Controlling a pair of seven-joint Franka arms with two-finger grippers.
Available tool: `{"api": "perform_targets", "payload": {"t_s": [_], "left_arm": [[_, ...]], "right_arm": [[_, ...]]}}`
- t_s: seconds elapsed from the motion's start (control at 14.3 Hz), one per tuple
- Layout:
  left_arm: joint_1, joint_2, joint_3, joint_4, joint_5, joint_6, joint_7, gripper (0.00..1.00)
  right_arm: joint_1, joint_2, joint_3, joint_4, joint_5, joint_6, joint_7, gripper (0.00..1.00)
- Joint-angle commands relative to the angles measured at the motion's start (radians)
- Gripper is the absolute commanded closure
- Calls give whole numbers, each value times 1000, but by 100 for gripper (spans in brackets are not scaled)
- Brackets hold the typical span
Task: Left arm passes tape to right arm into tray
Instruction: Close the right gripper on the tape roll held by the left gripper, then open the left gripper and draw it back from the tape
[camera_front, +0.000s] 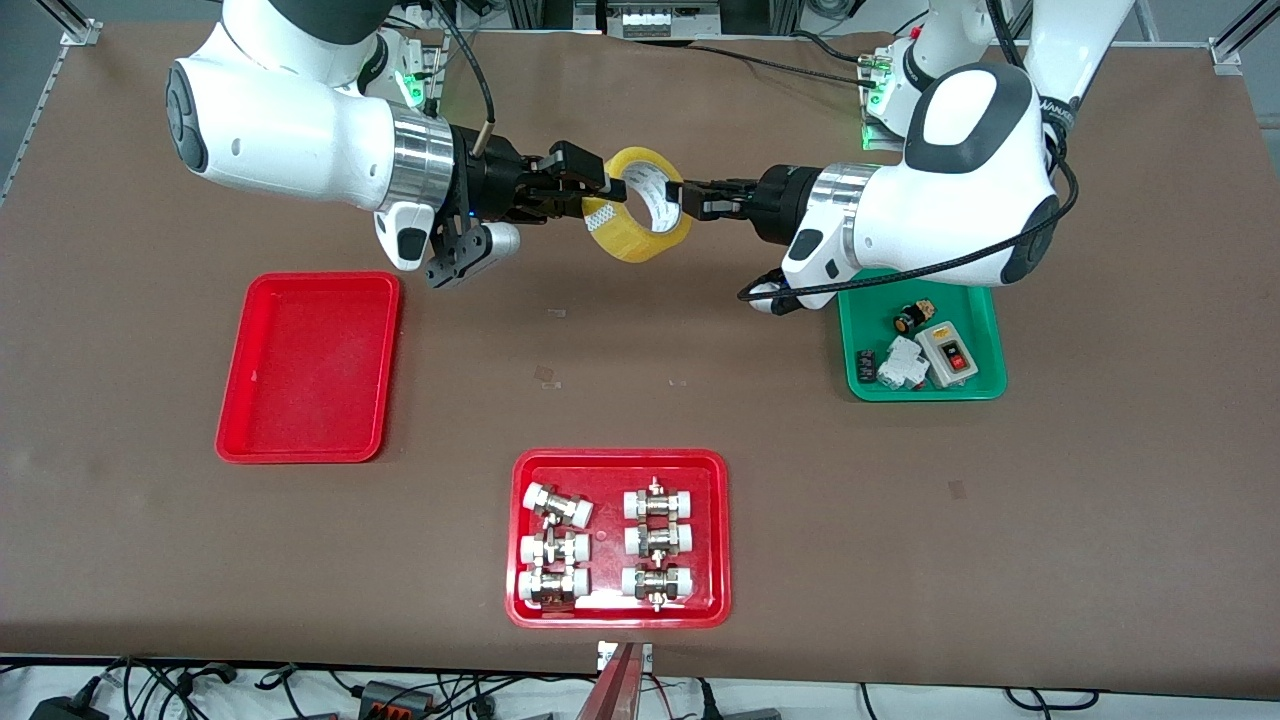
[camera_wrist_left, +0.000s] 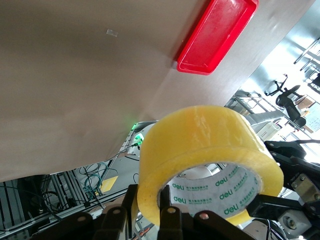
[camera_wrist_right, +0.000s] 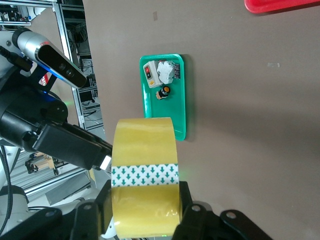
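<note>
The tape is up in the air over the brown table, about midway between the two arms. It is a yellow see-through roll with a white inside ring. Both claws have hold of it at once.

The left claw comes in from the left arm. Its fingers are closed on the wall of the roll, one finger inside the ring and one outside. In the left wrist view the roll sits right in front of the black fingers.

The right claw comes in from the right arm. It is pinched shut on the roll too, on the part with a strip of white and green arrows. In the right wrist view the roll stands between its fingers.

The plain red tray lies flat on the table, toward the right arm's end, nearer the front camera than the tape. Nothing is in it.

A green tray lies at the left arm's end, partly under that arm, with a few small switch parts in it.

Another red tray lies closest to the front camera, full of metal fittings with white caps.
</note>
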Motion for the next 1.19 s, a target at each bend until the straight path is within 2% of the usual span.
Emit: {"api": "perform_targets", "payload": {"t_s": [0.0,0.14,0.21,0.28,0.35,0.42,0.7,0.91,0.98,1.12], "left_arm": [[6,-5,-4,22,-12,-19,11,100],[6,-7,-4,22,-12,-19,10,99],[6,-7,-4,22,-14,-19,6,96],[6,-5,-4,22,-20,-29,-12,75],[12,-5,-3,22,-15,-58,-4,27],[24,-5,-1,22,-15,-75,0,0],[93,-7,6,25,-2,-172,-3,0],[170,-39,-6,55,269,-294,19,0],[179,-59,5,64,319,-331,61,0],[284,-84,-3,66,380,-393,213,0]], "right_arm": [[0,1,3,-2,-5,6,22,69],[-1,1,3,-2,-5,6,21,69],[-1,1,5,-2,-5,6,19,69],[-1,1,3,-2,-5,6,19,70],[-1,1,5,-2,-5,6,18,70],[-1,1,3,-2,-5,6,15,70],[-1,3,3,-2,-6,0,10,70],[-18,14,-4,-8,-17,-2,7,70],[-48,29,-11,-9,-19,-3,7,70],[-151,60,-11,-14,-20,-25,-4,70]]}}
